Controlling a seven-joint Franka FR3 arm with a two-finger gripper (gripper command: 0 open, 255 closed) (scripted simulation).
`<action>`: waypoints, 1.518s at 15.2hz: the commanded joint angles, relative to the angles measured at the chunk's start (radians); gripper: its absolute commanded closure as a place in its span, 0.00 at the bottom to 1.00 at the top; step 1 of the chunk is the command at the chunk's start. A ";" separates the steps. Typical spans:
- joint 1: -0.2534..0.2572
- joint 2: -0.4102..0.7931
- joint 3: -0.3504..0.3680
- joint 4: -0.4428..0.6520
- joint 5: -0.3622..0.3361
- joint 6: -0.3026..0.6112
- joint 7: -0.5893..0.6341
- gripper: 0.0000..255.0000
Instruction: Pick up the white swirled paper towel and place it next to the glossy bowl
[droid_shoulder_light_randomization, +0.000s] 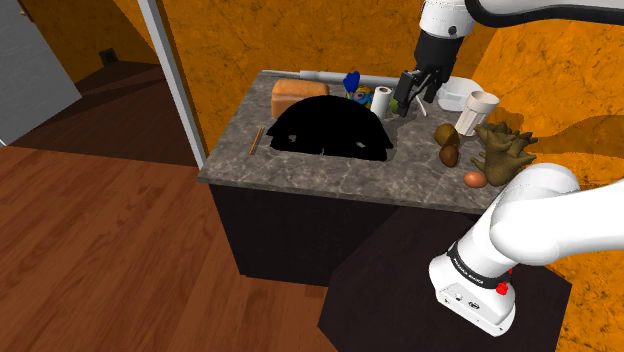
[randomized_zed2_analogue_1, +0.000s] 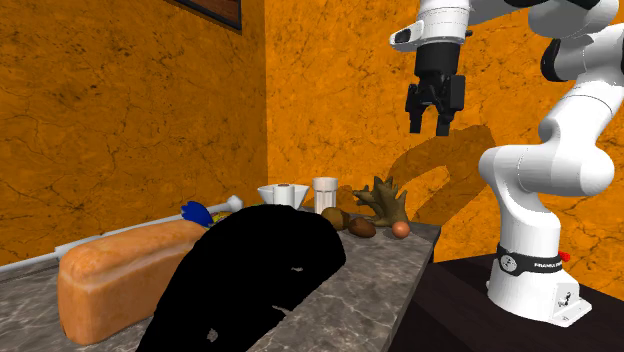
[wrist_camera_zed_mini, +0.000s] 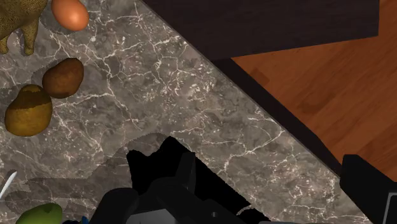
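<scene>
One black hand (randomized_zed2_analogue_1: 430, 118) hangs above the grey marbled worktop (droid_shoulder_light_randomization: 330, 175), its fingers spread and gripping nothing. One white paper towel roll (droid_shoulder_light_randomization: 381, 100) stands upright near the back wall, beside a blue object (droid_shoulder_light_randomization: 352, 80) and apart from one white bowl (droid_shoulder_light_randomization: 455, 95). Also there are one loaf (droid_shoulder_light_randomization: 296, 95), one cup (droid_shoulder_light_randomization: 483, 106), two brown lumps (droid_shoulder_light_randomization: 447, 134) and one egg (droid_shoulder_light_randomization: 475, 178).

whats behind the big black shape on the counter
Behind the black shape stand a bread loaf, a blue item and the paper towel roll; anything lower is covered.
</scene>
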 joint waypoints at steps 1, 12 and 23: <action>0.000 0.000 0.000 0.000 0.000 0.000 0.000 0.00; -0.021 0.254 -0.249 0.054 -0.120 0.248 -0.343 0.00; 0.013 0.652 -0.461 0.294 -0.037 0.438 -0.721 0.00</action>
